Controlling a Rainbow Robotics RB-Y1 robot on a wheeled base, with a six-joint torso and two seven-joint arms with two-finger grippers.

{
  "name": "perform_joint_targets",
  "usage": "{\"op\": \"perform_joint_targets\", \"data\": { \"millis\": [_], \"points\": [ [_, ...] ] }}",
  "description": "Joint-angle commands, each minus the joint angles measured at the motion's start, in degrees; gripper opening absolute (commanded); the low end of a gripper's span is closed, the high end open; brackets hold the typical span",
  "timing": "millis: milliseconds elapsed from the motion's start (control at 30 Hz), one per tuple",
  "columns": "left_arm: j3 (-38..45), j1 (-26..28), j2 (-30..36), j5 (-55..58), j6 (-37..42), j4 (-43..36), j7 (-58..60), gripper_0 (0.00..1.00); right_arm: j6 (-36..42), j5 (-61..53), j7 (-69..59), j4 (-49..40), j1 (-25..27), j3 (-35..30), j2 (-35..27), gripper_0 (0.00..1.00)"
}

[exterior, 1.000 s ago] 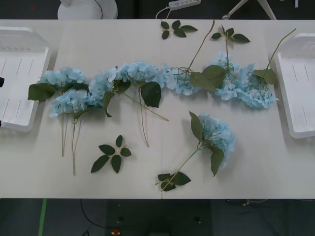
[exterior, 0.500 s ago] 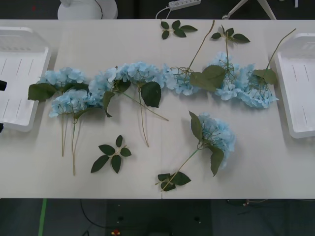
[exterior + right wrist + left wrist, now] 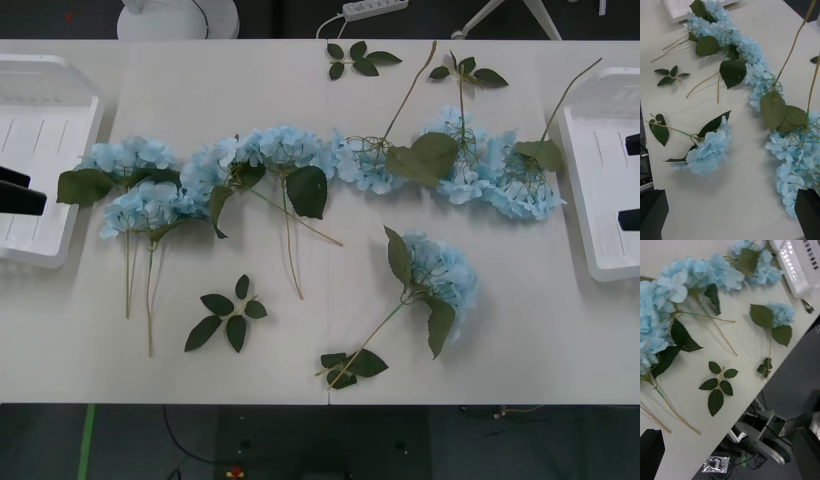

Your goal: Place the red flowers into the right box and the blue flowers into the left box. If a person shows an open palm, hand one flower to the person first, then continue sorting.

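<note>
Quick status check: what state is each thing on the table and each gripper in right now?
Blue flowers: all lying on the table, none boxed.
Left box: holds no flowers.
Right box: holds no flowers.
Left gripper: open, over the left box.
Right gripper: open, over the right box.

Pale sky-blue artificial hydrangea stems (image 3: 290, 150), fluffy heads with dark green leaves and thin tan-green stalks, lie flat in a ragged band across the upper middle of the front view. One stem (image 3: 440, 275) lies apart, lower right of centre, head up-right and stalk trailing down-left. Shallow white plastic tray, the left box (image 3: 45, 110), at upper left edge, holds no flowers. Matching tray, the right box (image 3: 600, 200), at right edge, likewise bare.
</note>
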Motion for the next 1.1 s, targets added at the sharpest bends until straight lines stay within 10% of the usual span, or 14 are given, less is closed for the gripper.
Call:
{"op": "perform_joint_targets", "data": {
  "millis": [33,400,1100],
  "points": [
    [-6.45,-6.39,2.96,-6.8,-5.15,-0.03,4.48,1.0,-1.5,0.58,-7.13,5.57,-7.06,3.49,-0.58,1.0],
    [-23.68,-13.25,2.96,-29.21,-15.87,0.76,23.12,1.0,-3.87,4.97,-17.15,21.04,-18.49,9.82,-1.46,1.0],
    [-40.29,-21.69,-2.75,-41.43,-24.05,18.52,26.02,1.0,-14.59,8.14,-63.03,24.03,-18.58,10.0,-0.4,1.0]
  ]
}}
